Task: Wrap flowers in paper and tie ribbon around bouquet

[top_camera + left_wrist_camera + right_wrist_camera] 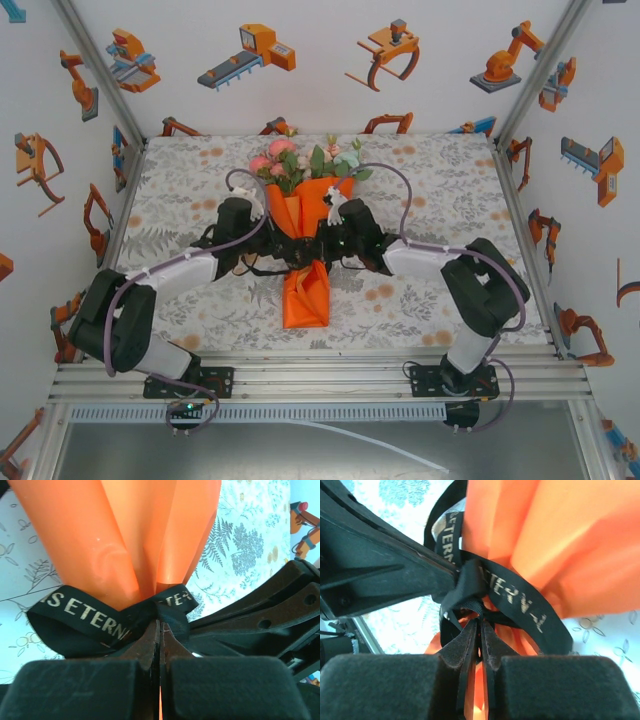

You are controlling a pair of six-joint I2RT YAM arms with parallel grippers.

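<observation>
The bouquet lies along the middle of the table, its flowers (300,158) pointing to the far side and the orange paper (308,295) cone flaring around them. The black ribbon (85,615) with pale lettering is knotted around the cone's pinched waist. My left gripper (290,250) comes in from the left; in its wrist view the gripper (160,625) is shut, pinching a ribbon strand at the knot. My right gripper (325,250) meets it from the right. In the right wrist view, that gripper (480,621) is parted by a narrow slit, and the ribbon (520,600) has a strand lying between the tips.
The leaf-print tablecloth (430,180) covers the table inside white walls. An aluminium rail (320,375) runs along the near edge. Each wrist view has the other arm close by: the right gripper's black body (260,615) and the left gripper's long finger (380,565).
</observation>
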